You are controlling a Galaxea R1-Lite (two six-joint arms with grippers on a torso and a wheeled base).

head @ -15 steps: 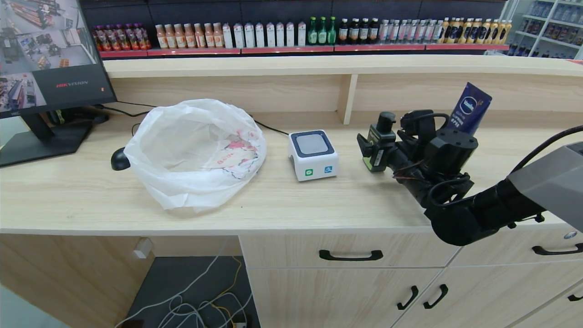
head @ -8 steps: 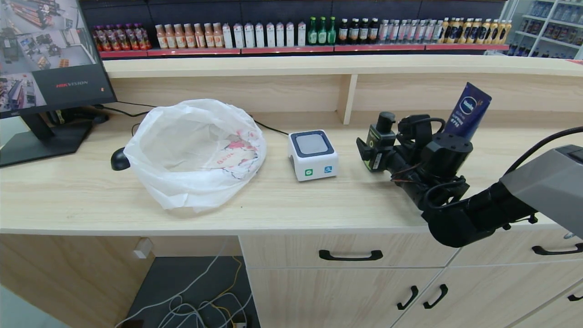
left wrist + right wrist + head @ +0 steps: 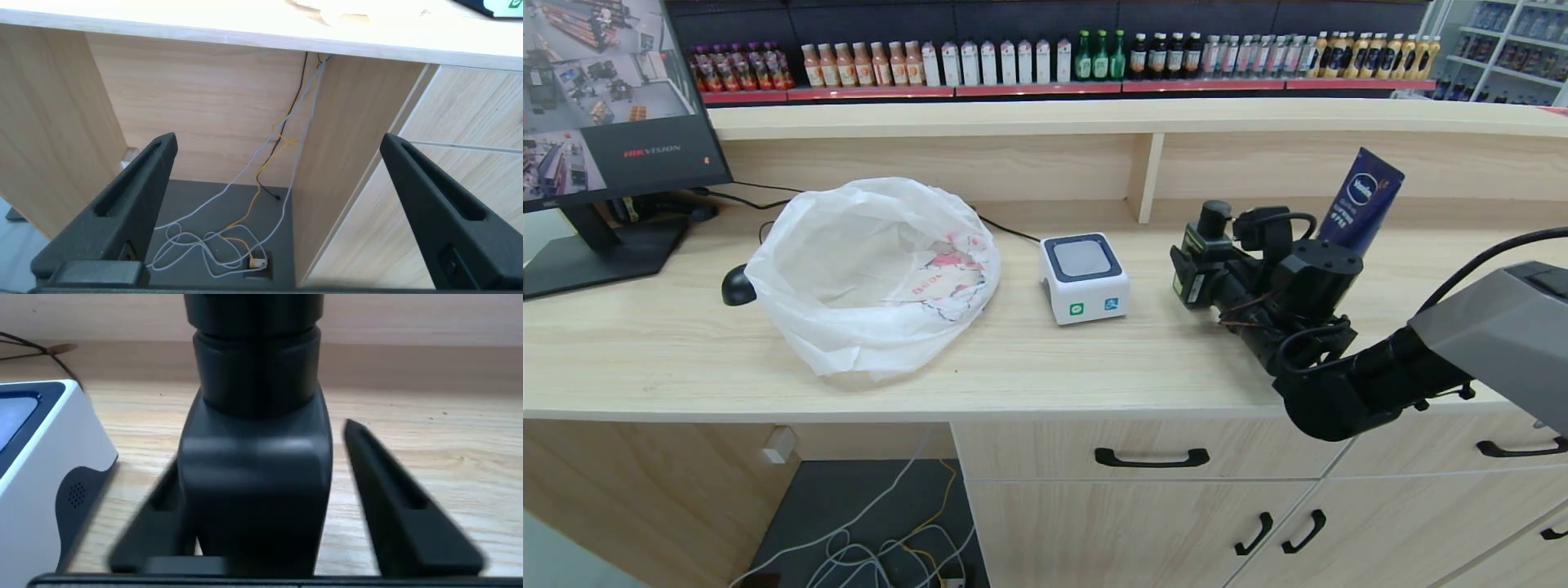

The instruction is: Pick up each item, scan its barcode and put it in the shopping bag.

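The right pincer [image 3: 263,457] is closing around a small dark bottle [image 3: 1197,260] with a round cap and a green label. In the right wrist view one finger [image 3: 400,506] seems to stand slightly off the bottle's side, but that view is smeared; the grip is not closed yet. The bottle is upright, near the middle of the counter's [image 3: 1029,367] right half, right of the scanner [image 3: 1085,278] and apart from it. Whether its base touches the wood cannot be told.

The right arm comes in over the counter's front edge near the right corner. Its forearm slants toward the back and left, and the wrist is turned so the pincer points leftward at the scanner.

Behind the wrist, a blue tube [image 3: 1364,196] stands cap-down and tilted against the back wall on the right half of the counter.

The scanner is a white box with a grey window on top, sitting mid-counter with a cable running from it toward the back. Left of it and just beside it lies the white shopping bag [image 3: 874,273], its mouth wide open. A black mouse [image 3: 737,286] sits at the bag's left side, and a monitor [image 3: 605,98] stands at the back left corner.

The left pincer [image 3: 279,145] hangs below the counter's front edge with its fingers spread wide and nothing between them, facing the cables [image 3: 221,245] on the floor.
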